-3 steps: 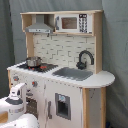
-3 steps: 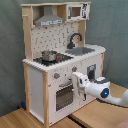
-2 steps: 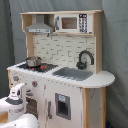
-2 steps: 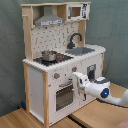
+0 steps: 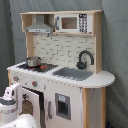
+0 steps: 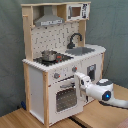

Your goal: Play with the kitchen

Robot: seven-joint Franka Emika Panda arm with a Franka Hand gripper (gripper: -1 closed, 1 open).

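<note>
One arm [image 6: 97, 90] near oven door [image 6: 65, 97] of kitchen [image 5: 60, 70]; the gripper is closed. Risk: hard push tips pot [image 6: 49, 55].

Kitchen [image 5: 65, 75] [image 6: 55, 60]: tall, white and light wood, upright. Black hob, grey sink, black faucet, hood, microwave on top.

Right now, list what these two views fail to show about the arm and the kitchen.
- In the first exterior view the arm is cut off by the left and bottom edges.
- Pot contents: too small in both exterior views.
- Microwave buttons: blurred.
- Oven interior: dark behind the window.
</note>
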